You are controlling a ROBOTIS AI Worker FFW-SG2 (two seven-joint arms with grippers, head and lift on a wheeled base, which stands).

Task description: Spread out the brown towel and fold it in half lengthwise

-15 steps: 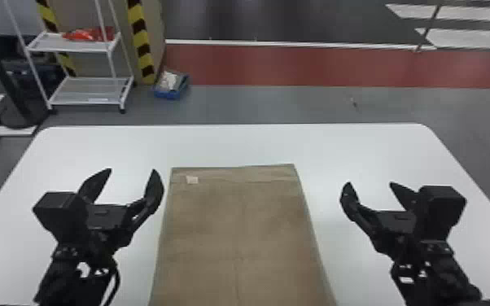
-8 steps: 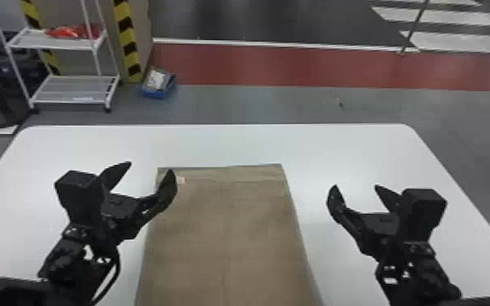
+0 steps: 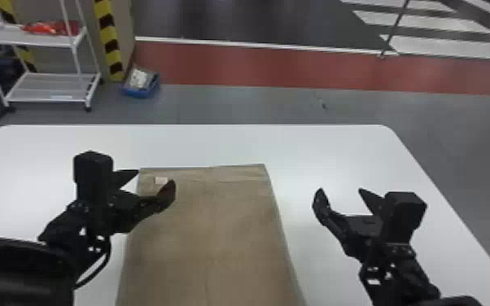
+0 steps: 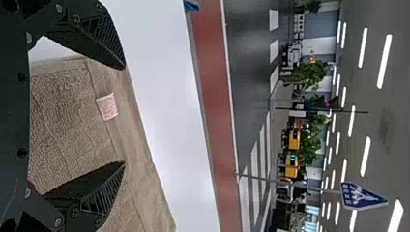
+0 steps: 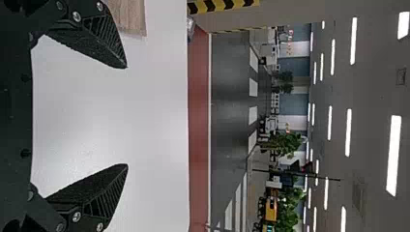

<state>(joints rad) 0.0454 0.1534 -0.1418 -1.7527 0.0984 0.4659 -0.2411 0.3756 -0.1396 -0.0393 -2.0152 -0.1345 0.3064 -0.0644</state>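
Observation:
The brown towel (image 3: 215,228) lies flat on the white table, a small white label near its far left corner. My left gripper (image 3: 152,179) hangs above that corner, its fingers apart and holding nothing. In the left wrist view, the left gripper (image 4: 124,116) stands open with the towel (image 4: 63,111) and its label (image 4: 107,106) beyond the gap. My right gripper (image 3: 341,194) is open over bare table, right of the towel. In the right wrist view, the right gripper (image 5: 127,116) has widely parted fingers, and a corner of the towel (image 5: 130,17) appears beside one of them.
The white table (image 3: 297,146) extends past the towel on its far side and both flanks. Beyond it on the floor stand a white shelf rack (image 3: 47,87) and a blue bin (image 3: 140,91) at the left.
My left gripper has moved right, from beside the towel to over its far left corner. The head view has shifted, so the rack and towel sit differently. Both grippers stay open.

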